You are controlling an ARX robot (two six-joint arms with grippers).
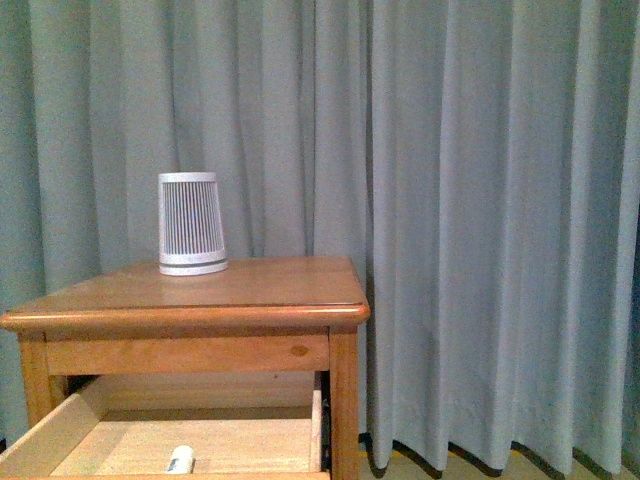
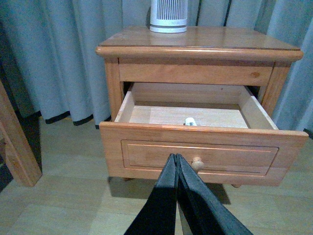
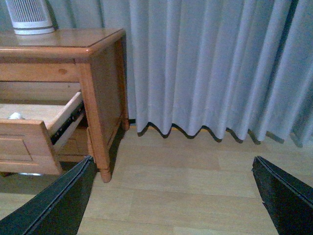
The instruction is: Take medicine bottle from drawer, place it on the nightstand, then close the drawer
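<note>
medicine bottle [image 2: 190, 121] | in open drawer [image 2: 146, 152] | beyond closed left gripper [image 2: 176, 157]

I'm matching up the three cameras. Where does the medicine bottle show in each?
Front view: the medicine bottle lies in the open drawer, at the picture's bottom edge.
Left wrist view: bottle inside the drawer, close behind its front panel.
Right wrist view: bottle just peeking over the drawer front.
Shared landmark: the white slatted cylinder on the nightstand.
</note>
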